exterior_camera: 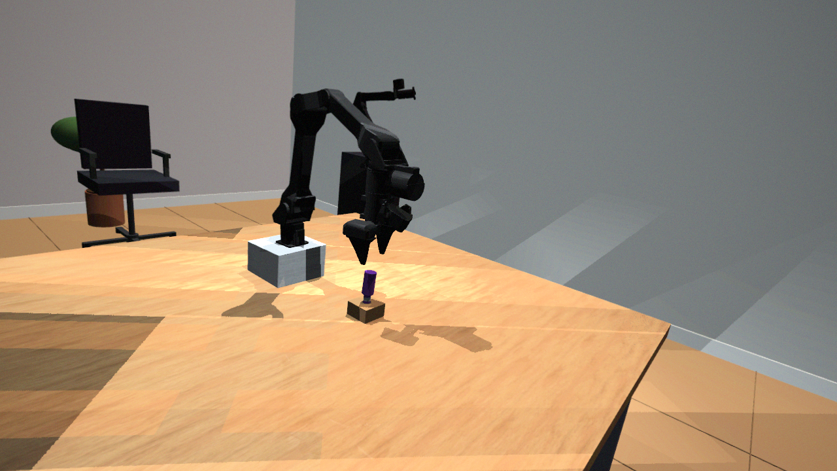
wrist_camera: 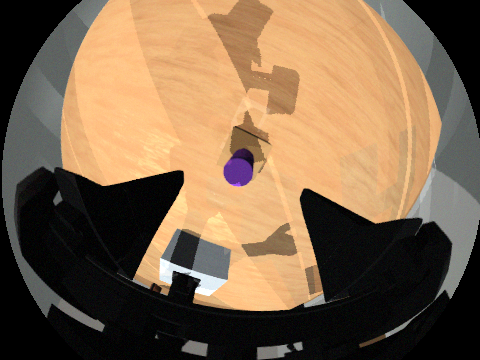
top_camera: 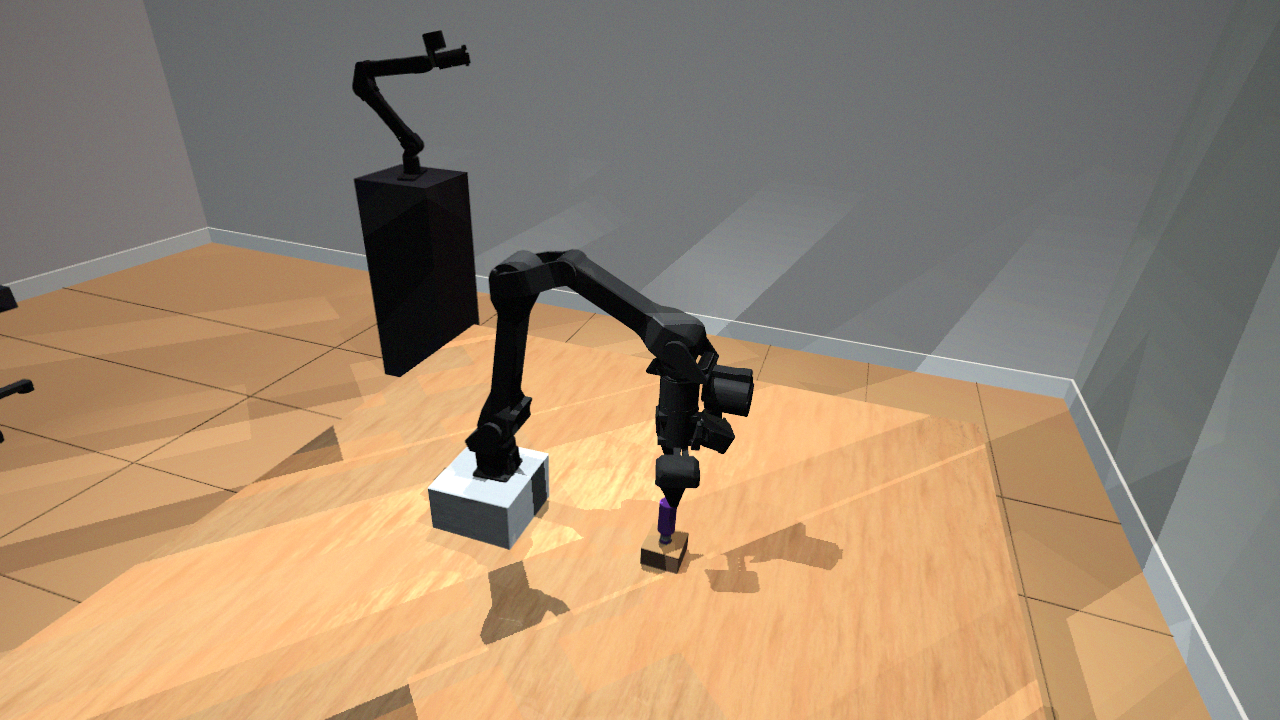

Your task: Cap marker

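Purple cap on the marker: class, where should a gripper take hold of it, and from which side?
Grip the purple cap on its round sides, coming straight down from above: it stands upright on the marker in the holder block, and the open gripper hangs above it.

Wood-grain table (exterior_camera: 409,375), matt black arm (exterior_camera: 374,140)

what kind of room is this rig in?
Probably an office-style lab room: a wooden table bearing the black robot arm, a black office chair with a potted plant behind it, and a tiled floor.
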Motion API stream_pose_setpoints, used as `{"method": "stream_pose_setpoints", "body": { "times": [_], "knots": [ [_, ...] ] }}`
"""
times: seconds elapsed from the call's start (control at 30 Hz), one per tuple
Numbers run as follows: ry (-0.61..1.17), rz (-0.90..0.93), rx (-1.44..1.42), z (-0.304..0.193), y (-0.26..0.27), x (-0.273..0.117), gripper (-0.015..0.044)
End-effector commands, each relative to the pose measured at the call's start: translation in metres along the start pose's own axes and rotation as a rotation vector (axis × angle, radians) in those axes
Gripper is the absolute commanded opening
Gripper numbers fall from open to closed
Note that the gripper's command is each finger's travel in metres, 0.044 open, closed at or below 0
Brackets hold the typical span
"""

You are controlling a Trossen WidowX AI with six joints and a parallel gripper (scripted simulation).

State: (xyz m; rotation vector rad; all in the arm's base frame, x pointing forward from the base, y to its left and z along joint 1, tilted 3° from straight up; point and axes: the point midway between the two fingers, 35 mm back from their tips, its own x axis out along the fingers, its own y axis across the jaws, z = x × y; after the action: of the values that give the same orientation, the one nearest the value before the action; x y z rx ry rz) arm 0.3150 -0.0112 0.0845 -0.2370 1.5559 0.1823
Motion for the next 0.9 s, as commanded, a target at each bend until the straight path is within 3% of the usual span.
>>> {"method": "stream_pose_setpoints", "body": {
  "times": [0.0,0.2,0.57,0.87],
  "knots": [
    [0.008,0.003,0.002,-0.003,0.001,-0.009,0.044],
    [0.009,0.0,0.296,-0.004,0.005,0.002,0.0282],
    [0.01,0.0,0.308,-0.004,0.005,0.002,0.0],
    [0.01,0.0,0.308,-0.004,0.005,0.003,0.0]
  ]
}}
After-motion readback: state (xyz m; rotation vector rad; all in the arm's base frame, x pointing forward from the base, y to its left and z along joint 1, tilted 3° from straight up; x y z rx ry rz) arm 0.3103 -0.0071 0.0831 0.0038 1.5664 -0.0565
